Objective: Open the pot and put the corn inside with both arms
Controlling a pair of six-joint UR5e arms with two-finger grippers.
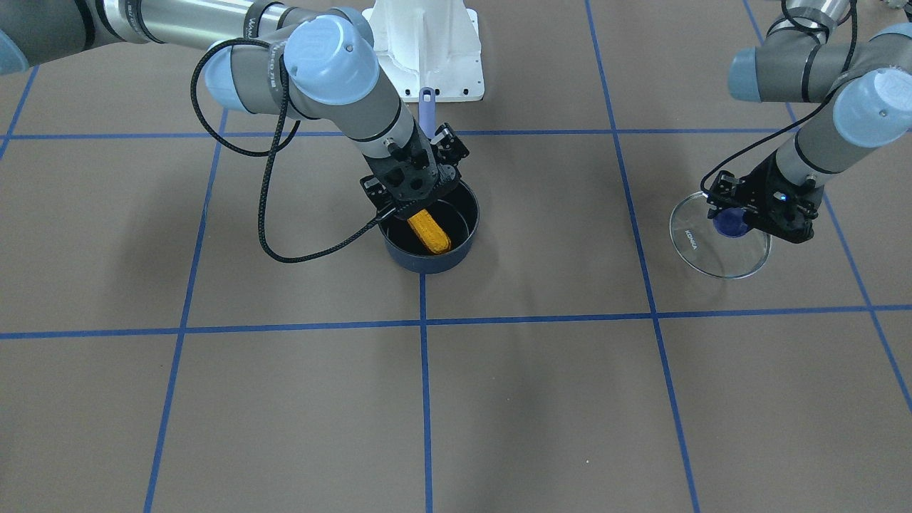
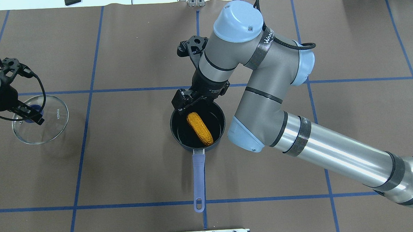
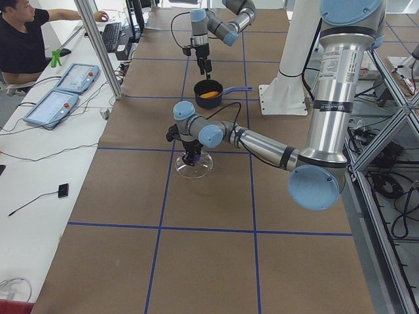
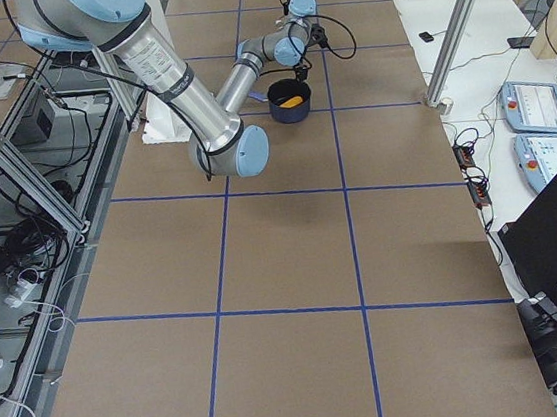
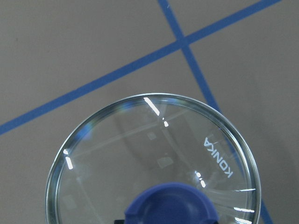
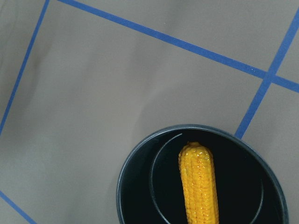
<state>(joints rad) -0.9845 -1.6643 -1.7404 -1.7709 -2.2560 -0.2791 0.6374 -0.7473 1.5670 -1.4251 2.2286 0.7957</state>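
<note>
The dark navy pot [image 1: 456, 260] stands open at the table's middle, its periwinkle handle [image 2: 199, 179] pointing toward the robot. The yellow corn [image 2: 200, 128] lies slanted inside it, also in the right wrist view [image 6: 200, 186]. My right gripper [image 1: 412, 208] hangs just above the pot's rim over the corn's upper end, apart from it and apparently open. My left gripper [image 2: 30, 115] is shut on the blue knob [image 5: 170, 205] of the glass lid [image 2: 53, 119], held tilted low over the table far to the left.
The robot's white base plate [image 1: 427, 43] stands just behind the pot's handle. Blue tape lines [image 1: 425, 399] grid the brown table. An operator [image 3: 26, 39] sits at a side desk with control pendants [image 3: 52, 108].
</note>
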